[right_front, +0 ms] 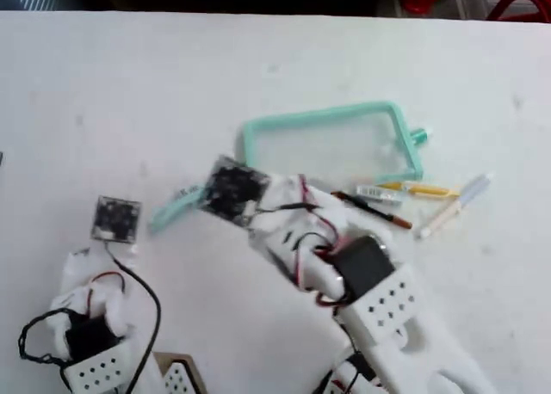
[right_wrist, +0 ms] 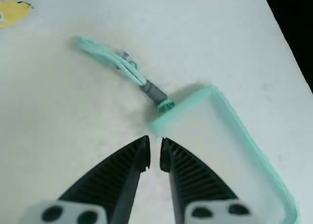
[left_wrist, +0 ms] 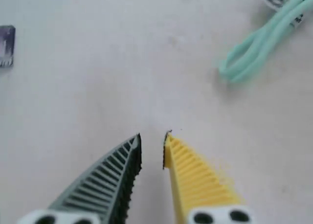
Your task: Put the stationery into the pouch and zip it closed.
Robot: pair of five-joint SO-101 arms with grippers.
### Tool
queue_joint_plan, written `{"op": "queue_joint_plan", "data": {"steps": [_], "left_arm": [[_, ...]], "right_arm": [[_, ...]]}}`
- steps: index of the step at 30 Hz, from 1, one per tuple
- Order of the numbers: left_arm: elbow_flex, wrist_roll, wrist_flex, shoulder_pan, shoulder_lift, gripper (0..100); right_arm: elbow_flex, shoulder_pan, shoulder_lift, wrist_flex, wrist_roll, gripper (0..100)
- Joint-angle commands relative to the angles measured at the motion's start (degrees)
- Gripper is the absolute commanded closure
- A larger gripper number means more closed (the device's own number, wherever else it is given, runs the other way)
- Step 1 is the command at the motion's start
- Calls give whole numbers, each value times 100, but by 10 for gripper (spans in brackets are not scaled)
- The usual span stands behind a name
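**Right arm at pouch corner, pens out on the table**

Right arm (right_front: 387, 312) sits closest to the high camera, stretched toward the clear, mint-rimmed pouch (right_front: 318, 114). My right gripper (right_wrist: 154, 153) has its black jaws a thin slit apart with nothing in them. The tips are just beside the pouch corner where the grey stopper (right_wrist: 154, 92) joins the mint strap (right_wrist: 110, 57). My left gripper (left_wrist: 152, 141) has its grey and yellow jaws slightly apart, also empty, over bare table (left_wrist: 98, 62) with the strap loop near. Pouch lies flat mid-table. Stationery is outside it, at the end away from the strap: yellow pen (right_front: 417, 188), pale pen (right_front: 456, 205), dark pen (right_front: 357, 201), all just beside the pouch edge. Can't tell the zip state.
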State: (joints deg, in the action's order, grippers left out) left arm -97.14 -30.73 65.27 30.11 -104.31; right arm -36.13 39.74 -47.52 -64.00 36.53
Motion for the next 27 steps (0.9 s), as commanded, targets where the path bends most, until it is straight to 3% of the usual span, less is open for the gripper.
{"op": "queue_joint_plan", "data": {"steps": [1, 4, 7, 14, 23, 27], "left_arm": [[220, 229, 53, 1042, -48, 935], [202, 229, 53, 1490, -48, 935], [202, 255, 26, 1780, -48, 924], [9, 747, 167, 1965, -48, 697], [18, 747, 176, 1947, -48, 728], [18, 747, 176, 1947, -48, 728]], "right_arm": [[642, 716, 822, 497, -9, 844], [835, 593, 1692, 901, -9, 772], [1204, 593, 2633, 1059, 0, 787], [2189, 620, 4576, 1042, 651, 841], [3402, 374, 6440, 752, 695, 850], [3947, 171, 7020, 620, 1055, 850]]}}
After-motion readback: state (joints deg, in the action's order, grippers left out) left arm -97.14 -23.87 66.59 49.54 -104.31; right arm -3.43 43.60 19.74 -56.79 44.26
